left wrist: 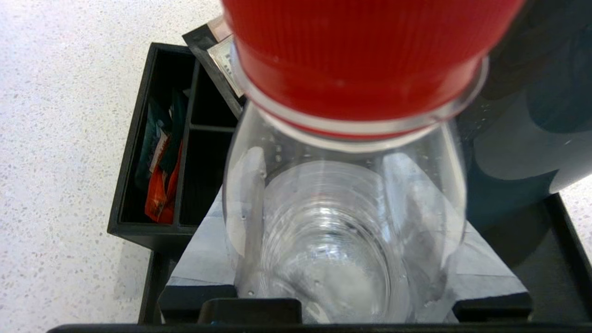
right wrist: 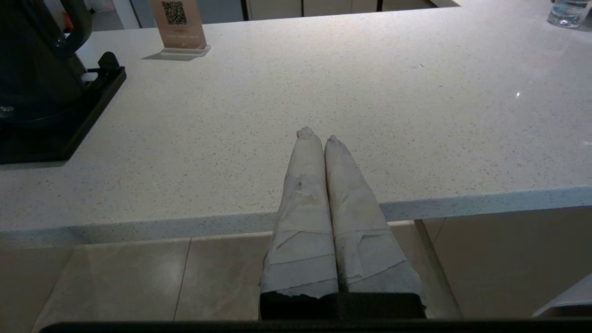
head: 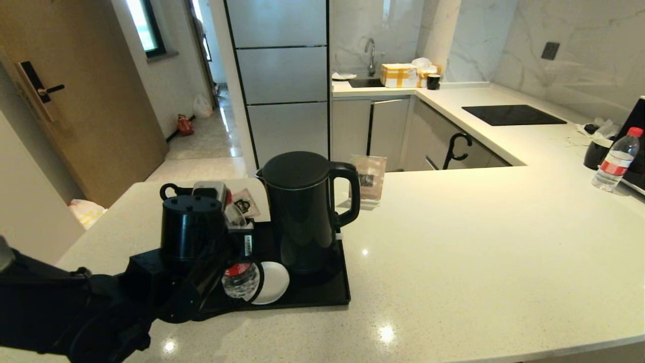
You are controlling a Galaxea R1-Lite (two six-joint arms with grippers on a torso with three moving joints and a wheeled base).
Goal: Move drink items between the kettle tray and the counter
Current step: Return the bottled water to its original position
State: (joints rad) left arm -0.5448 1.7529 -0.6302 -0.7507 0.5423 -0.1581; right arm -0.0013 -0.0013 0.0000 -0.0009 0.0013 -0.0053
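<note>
Two water bottles: one (head: 241, 280) over the tray at about seven o'clock, another (head: 616, 160) far off at three o'clock. One kettle (head: 301, 212). One tray (head: 322, 295), with one divided box (left wrist: 138, 185) and one white disc (head: 274, 282) in it. One card stand (head: 369, 177) at twelve o'clock. One hob (head: 513, 114) at one o'clock. Two mugs: one (head: 597, 153) beside the far bottle, one (head: 433, 81) by the sink.

Left arm (head: 75, 307) is all matte black, chunky boxy links w/ a round cylindrical housing (head: 190, 227) up top, dotted w/ what look like small screw holes. Right gripper (right wrist: 318, 138): two tapered fingers (right wrist: 303, 199) wrapped in off-white, frayed tape, on a black base.
</note>
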